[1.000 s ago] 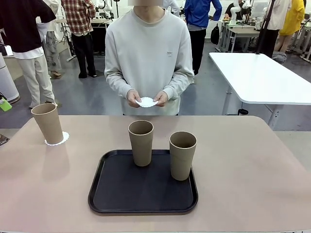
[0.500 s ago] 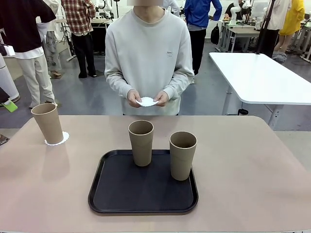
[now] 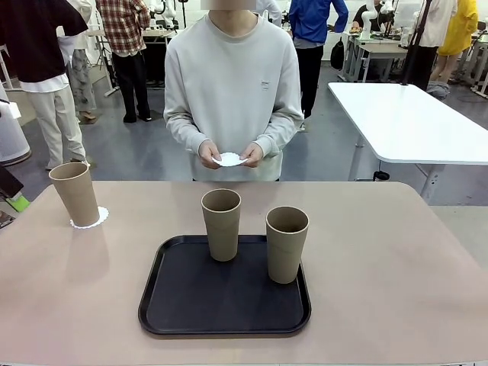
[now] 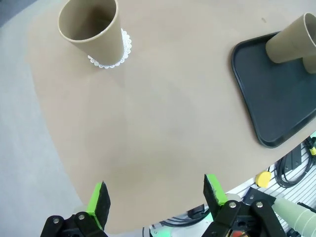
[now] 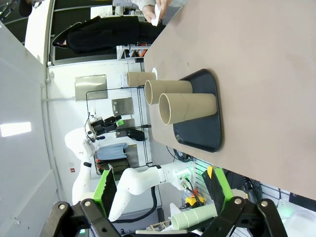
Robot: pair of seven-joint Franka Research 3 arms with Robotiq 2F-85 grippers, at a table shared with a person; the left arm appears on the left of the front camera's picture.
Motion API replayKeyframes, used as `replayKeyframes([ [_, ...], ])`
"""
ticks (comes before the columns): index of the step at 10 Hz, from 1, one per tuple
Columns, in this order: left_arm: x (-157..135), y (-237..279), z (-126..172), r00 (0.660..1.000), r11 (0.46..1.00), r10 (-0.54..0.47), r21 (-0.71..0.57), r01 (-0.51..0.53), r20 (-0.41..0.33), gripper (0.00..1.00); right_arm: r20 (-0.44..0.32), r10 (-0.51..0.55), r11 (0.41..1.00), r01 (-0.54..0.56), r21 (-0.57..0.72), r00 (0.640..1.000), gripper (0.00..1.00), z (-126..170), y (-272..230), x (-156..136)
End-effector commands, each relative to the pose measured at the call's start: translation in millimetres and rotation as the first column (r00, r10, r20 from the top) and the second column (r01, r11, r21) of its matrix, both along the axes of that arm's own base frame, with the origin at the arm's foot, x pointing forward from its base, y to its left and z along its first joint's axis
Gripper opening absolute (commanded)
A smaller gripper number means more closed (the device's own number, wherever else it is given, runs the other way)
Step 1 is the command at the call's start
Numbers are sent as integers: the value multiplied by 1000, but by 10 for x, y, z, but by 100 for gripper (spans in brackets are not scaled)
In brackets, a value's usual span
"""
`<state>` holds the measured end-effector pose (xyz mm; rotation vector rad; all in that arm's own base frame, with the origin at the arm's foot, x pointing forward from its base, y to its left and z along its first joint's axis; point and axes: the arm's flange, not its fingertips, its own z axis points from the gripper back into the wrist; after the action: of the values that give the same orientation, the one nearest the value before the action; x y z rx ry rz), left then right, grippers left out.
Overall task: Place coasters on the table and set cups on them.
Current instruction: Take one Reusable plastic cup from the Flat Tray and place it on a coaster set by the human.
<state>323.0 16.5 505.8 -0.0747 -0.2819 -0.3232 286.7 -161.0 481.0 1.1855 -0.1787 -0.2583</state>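
**Worktop** (image 3: 396, 259): long, smooth beige-pink top with rounded edges, spanning the scene. Its right third and near edge are bare.

**Tray** (image 3: 183, 305): black with rounded corners, lying at the near middle of the worktop.

**Cups:** three tall tan paper ones, all upright.
- Left cup (image 3: 75, 194) stands at the far left of the worktop on a coaster (image 3: 99, 219). The coaster's lacy white edge shows round the cup's base.
- Middle cup (image 3: 221, 224) stands in the far part of the tray.
- Right cup (image 3: 287, 244) stands on the tray's right side, near the middle cup and a little nearer to me.

**Second coaster** (image 3: 230, 160): off the worktop, held between the hands (image 3: 208, 152) of a person (image 3: 232, 84) in a pale grey sweatshirt, who stands at the far side.

**Left pincer** (image 4: 155, 197): fingers spread wide with nothing between them, above bare worktop near the left end, well apart from the left cup.

**Right pincer** (image 5: 160, 190): fingers likewise spread wide and gripping nothing, well apart from the tray.

**Room:** grey floor (image 3: 152, 152) and a white-topped table (image 3: 412, 114) at the far right. Other people stand farther off.
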Motion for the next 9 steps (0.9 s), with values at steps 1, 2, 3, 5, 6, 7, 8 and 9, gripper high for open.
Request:
replayKeyframes([
  [1, -3, 5, -13, 1000, 1000, 3, 4, -3, 0, 100, 27, -1, 1000, 1, 23, 1000, 100, 13, -6, 20],
  [2, 124, 178, 19, 994, 967, -26, -257, -2, -106, 100, 27, -1, 1000, 1, 23, 1000, 100, 13, -6, 20],
  [3, 138, 403, 26, 987, 882, -57, -472, -21, -152, 100, 27, -1, 1000, 1, 23, 1000, 100, 13, -6, 20],
  [5, 222, 1006, 34, 978, 616, -61, -778, -121, -200, 100, 27, -1, 1000, 1, 23, 1000, 100, 13, -6, 20],
  [6, 250, 1264, -7, 981, 513, -39, -847, -142, -188, 100, 27, -1, 1000, 1, 23, 1000, 100, 13, -6, 20],
  [7, 242, 1456, -108, 982, 434, -35, -888, -153, -186, 100, 27, -1, 1000, 1, 23, 1000, 100, 13, -6, 20],
  [8, 245, 1663, -219, 976, 364, -61, -915, -175, -211, 100, 27, -1, 1000, 1, 23, 1000, 100, 13, -6, 20],
  [9, 255, 1864, -326, 970, 318, -93, -930, -183, -223, 100, 27, -1, 1000, 1, 23, 1000, 100, 13, -6, 20],
])
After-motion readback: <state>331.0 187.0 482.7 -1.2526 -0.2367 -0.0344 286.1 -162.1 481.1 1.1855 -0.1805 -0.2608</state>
